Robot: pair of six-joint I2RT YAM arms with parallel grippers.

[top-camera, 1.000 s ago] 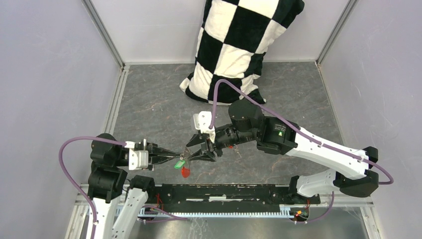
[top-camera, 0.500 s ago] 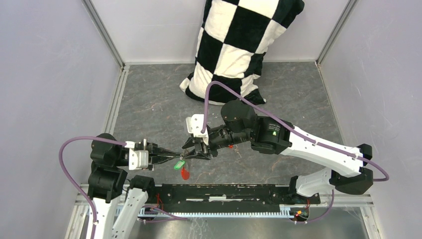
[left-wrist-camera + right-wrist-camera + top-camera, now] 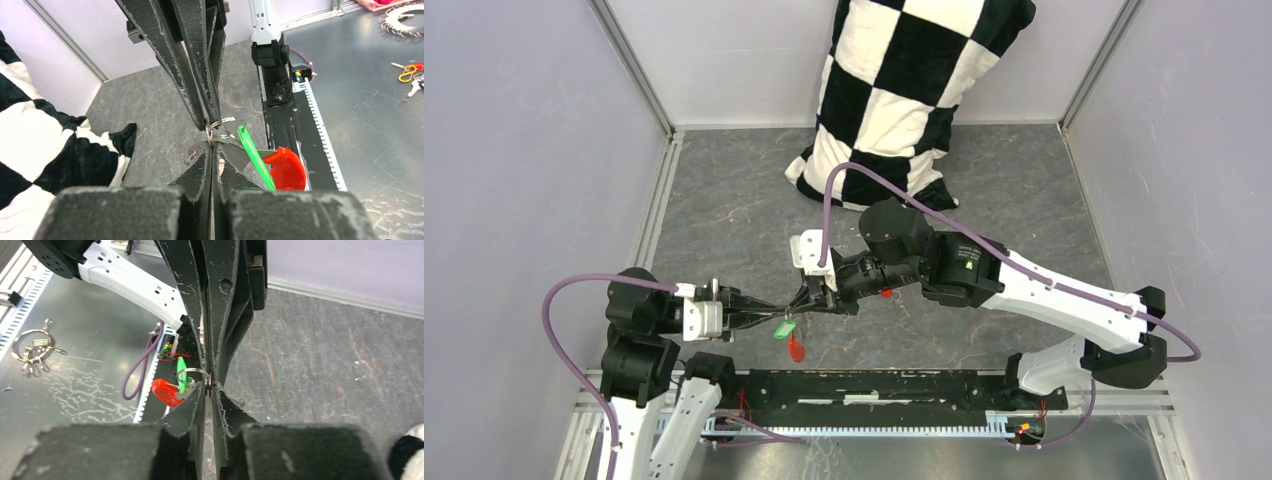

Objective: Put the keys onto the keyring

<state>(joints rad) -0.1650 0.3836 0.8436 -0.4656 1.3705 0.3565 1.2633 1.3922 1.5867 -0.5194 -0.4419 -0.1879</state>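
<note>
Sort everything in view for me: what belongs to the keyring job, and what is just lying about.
For the job:
- wire ring
- green key
- red fob
- left claw, pinching the ring
- right claw, tips at the ring

Lying about:
- checked pillow
- bunch of keys on the metal surface

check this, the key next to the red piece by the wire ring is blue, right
No, that key is green, not blue. The left wrist view shows its green head beside the red piece, close to the wire ring.
</note>
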